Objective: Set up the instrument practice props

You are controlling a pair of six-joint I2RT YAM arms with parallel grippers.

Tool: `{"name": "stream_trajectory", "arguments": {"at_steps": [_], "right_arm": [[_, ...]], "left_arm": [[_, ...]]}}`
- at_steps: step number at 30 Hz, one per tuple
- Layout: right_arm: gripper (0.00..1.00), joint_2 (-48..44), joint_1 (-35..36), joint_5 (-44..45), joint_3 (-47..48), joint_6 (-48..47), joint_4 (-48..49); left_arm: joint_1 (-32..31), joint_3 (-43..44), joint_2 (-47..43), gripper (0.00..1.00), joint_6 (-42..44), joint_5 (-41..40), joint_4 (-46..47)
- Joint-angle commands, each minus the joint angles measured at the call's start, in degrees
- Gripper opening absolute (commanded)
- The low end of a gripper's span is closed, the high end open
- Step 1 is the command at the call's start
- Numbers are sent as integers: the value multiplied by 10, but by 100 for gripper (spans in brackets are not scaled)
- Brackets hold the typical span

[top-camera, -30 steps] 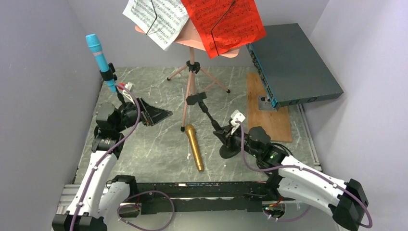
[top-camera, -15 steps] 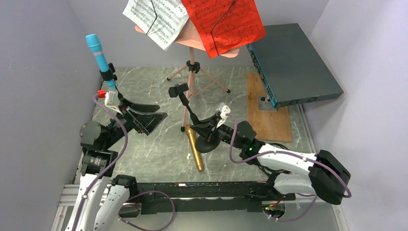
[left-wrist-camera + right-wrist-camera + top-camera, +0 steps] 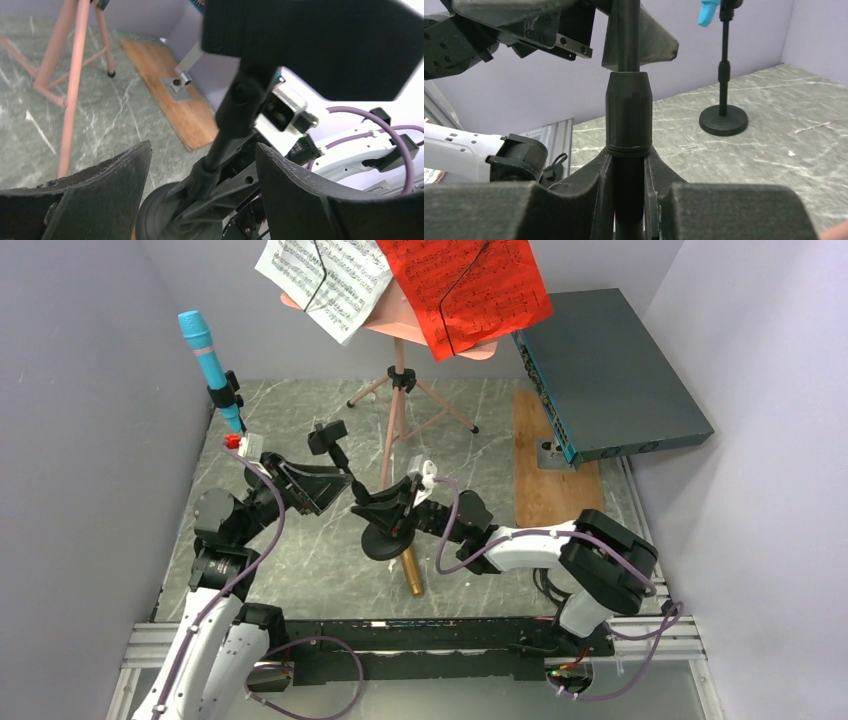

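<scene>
My right gripper (image 3: pixel 398 504) (image 3: pixel 628 172) is shut on the lower shaft of a black round-based pole (image 3: pixel 384 538) (image 3: pixel 628 112), which tilts left with its empty clip (image 3: pixel 327 435) on top. My left gripper (image 3: pixel 340 483) (image 3: pixel 200 167) is open, one finger either side of that pole's shaft (image 3: pixel 227 140), with gaps showing. The gold microphone (image 3: pixel 411 575) lies on the table, partly under the pole's base. A blue microphone (image 3: pixel 205 355) sits on the second pole (image 3: pixel 723 75) at far left. The pink music desk (image 3: pixel 395 322) holds a white page (image 3: pixel 325 275) and a red page (image 3: pixel 465 290).
A large dark-teal box (image 3: pixel 610 370) leans at the back right over a wooden board (image 3: pixel 555 485). The stand's pink tripod legs (image 3: pixel 400 400) spread at the back centre. Lilac walls close in on the left, right and back.
My right arm has carried the black pole leftward over the gold microphone. My left gripper has stayed nearly in place and its jaws have narrowed slightly.
</scene>
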Motion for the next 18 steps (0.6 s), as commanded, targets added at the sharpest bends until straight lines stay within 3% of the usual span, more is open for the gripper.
{"name": "stream_trajectory", "arguments": {"at_steps": [1,4,7,9,11,14,18], "right_arm": [[0,19,8,-16,52,9,118],[0,35,19,-9,63,1,118],[5,38,24,11,70,-7,71],[18,26,24,30,72,-12,3],[34,7,24,45,64,-26,-68],[60,-54,23,81,30,-44,-171],[78,-158,22,177,1,-50,-389]], "left_arm": [[-2,-21,7,81,-5,17,138],[-2,-37,41,64,-18,14,203],[-2,-40,70,37,5,34,248],[-2,-31,82,18,42,50,235],[-2,-16,83,6,85,63,197],[-2,6,67,0,162,72,109],[-2,42,26,0,290,38,-42]]}}
